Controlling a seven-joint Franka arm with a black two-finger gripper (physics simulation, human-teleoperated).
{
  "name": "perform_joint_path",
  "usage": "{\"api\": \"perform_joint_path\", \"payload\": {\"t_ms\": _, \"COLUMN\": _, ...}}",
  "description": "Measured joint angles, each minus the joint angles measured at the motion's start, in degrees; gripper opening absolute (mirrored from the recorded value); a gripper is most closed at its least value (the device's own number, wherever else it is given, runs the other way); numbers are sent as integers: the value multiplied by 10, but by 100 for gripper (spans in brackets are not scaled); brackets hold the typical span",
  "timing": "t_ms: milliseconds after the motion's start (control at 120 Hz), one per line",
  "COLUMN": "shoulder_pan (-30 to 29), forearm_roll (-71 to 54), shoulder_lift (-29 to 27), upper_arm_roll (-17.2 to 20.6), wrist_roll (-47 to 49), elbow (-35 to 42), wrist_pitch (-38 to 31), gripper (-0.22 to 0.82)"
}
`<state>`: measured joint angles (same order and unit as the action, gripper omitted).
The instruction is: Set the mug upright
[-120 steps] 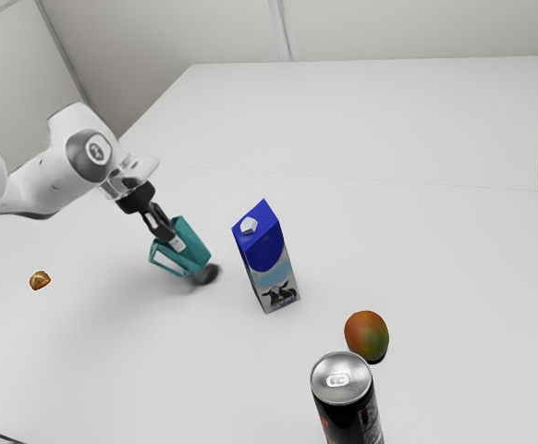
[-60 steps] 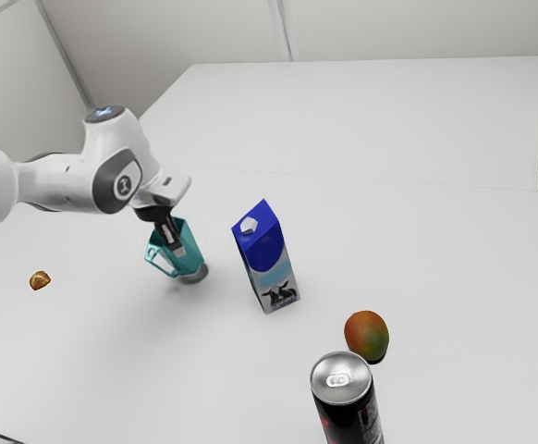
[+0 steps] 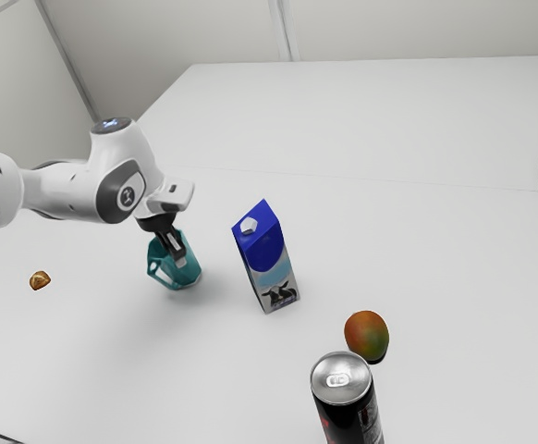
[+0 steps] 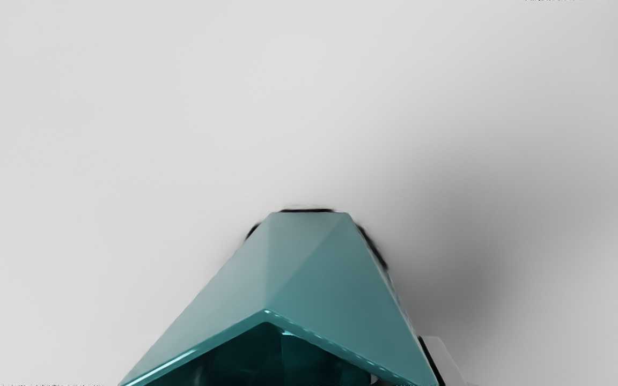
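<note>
Teal mug stands mouth-up, its wall between the fingers

The mug (image 3: 190, 270) is on the surface (image 3: 435, 250), near the milk carton (image 3: 271, 264) and on its exterior-view-left side. Its open mouth faces up and its lean matches the carton's, so I judge it upright or very close; whether the base bears its full weight, I cannot tell. The fingers (image 4: 440, 356) are closed down to about the thickness of the mug's wall: 1 stands against the outside, and a pale sliver just inside the rim (image 4: 330, 346) looks like the other. A wall pinch of this kind likely serves to steer the mug's tilt and steady it, leaving the handle (image 3: 159, 277) free.

The carton, fruit (image 3: 366, 333), can (image 3: 341, 379) and small golden-brown lump (image 3: 40, 279) stand or lie apart, probably as bystanders to the job.

As for labels, the carton is blue over white with a cow picture near its foot, and the black can carries red marks; I can read no brand name on either
</note>
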<state>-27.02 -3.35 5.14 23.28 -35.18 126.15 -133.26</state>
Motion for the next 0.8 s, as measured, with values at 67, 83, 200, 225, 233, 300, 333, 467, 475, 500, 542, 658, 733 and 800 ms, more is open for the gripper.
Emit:
{"api": "perform_joint_path", "payload": {"t_ms": 67, "shoulder_pan": 0, "forearm_roll": 1, "shoulder_lift": 1, "upper_arm_roll": 0, "wrist_roll": 8, "elbow": 0, "wrist_pitch": 0, "gripper": 10}}
{"api": "perform_joint_path", "payload": {"t_ms": 83, "shoulder_pan": 0, "forearm_roll": 1, "shoulder_lift": 1, "upper_arm_roll": 0, "wrist_roll": 10, "elbow": 0, "wrist_pitch": 0, "gripper": 14}}
{"api": "perform_joint_path", "payload": {"t_ms": 200, "shoulder_pan": 0, "forearm_roll": 1, "shoulder_lift": -1, "upper_arm_roll": 3, "wrist_roll": 22, "elbow": -1, "wrist_pitch": 1, "gripper": 34}}
{"api": "perform_joint_path", "payload": {"t_ms": 225, "shoulder_pan": -2, "forearm_roll": 1, "shoulder_lift": -4, "upper_arm_roll": 6, "wrist_roll": 24, "elbow": -3, "wrist_pitch": 1, "gripper": 37}}
{"api": "perform_joint_path", "payload": {"t_ms": 233, "shoulder_pan": -2, "forearm_roll": 1, "shoulder_lift": -5, "upper_arm_roll": 7, "wrist_roll": 25, "elbow": -4, "wrist_pitch": 1, "gripper": 38}}
{"api": "perform_joint_path", "payload": {"t_ms": 300, "shoulder_pan": 0, "forearm_roll": 1, "shoulder_lift": -18, "upper_arm_roll": 11, "wrist_roll": 30, "elbow": -8, "wrist_pitch": 4, "gripper": 44}}
{"api": "perform_joint_path", "payload": {"t_ms": 333, "shoulder_pan": 1, "forearm_roll": 1, "shoulder_lift": -26, "upper_arm_roll": 12, "wrist_roll": 33, "elbow": -10, "wrist_pitch": 6, "gripper": 46}}
{"api": "perform_joint_path", "payload": {"t_ms": 467, "shoulder_pan": 1, "forearm_roll": 1, "shoulder_lift": -62, "upper_arm_roll": 17, "wrist_roll": 42, "elbow": -33, "wrist_pitch": 26, "gripper": 53}}
{"api": "perform_joint_path", "payload": {"t_ms": 475, "shoulder_pan": 1, "forearm_roll": 1, "shoulder_lift": -64, "upper_arm_roll": 17, "wrist_roll": 43, "elbow": -36, "wrist_pitch": 29, "gripper": 53}}
{"api": "perform_joint_path", "payload": {"t_ms": 500, "shoulder_pan": 0, "forearm_roll": 2, "shoulder_lift": -71, "upper_arm_roll": 19, "wrist_roll": 45, "elbow": -46, "wrist_pitch": 37, "gripper": 54}}
{"api": "perform_joint_path", "payload": {"t_ms": 542, "shoulder_pan": -3, "forearm_roll": 2, "shoulder_lift": -78, "upper_arm_roll": 25, "wrist_roll": 50, "elbow": -70, "wrist_pitch": 55, "gripper": 55}}
{"api": "perform_joint_path", "payload": {"t_ms": 658, "shoulder_pan": -2, "forearm_roll": 4, "shoulder_lift": -83, "upper_arm_roll": 39, "wrist_roll": 74, "elbow": -167, "wrist_pitch": 132, "gripper": 57}}
{"api": "perform_joint_path", "payload": {"t_ms": 733, "shoulder_pan": 25, "forearm_roll": 4, "shoulder_lift": -81, "upper_arm_roll": 25, "wrist_roll": 100, "elbow": -220, "wrist_pitch": 192, "gripper": 58}}
{"api": "perform_joint_path", "payload": {"t_ms": 800, "shoulder_pan": 119, "forearm_roll": 4, "shoulder_lift": -74, "upper_arm_roll": -57, "wrist_roll": 125, "elbow": -266, "wrist_pitch": 245, "gripper": 59}}
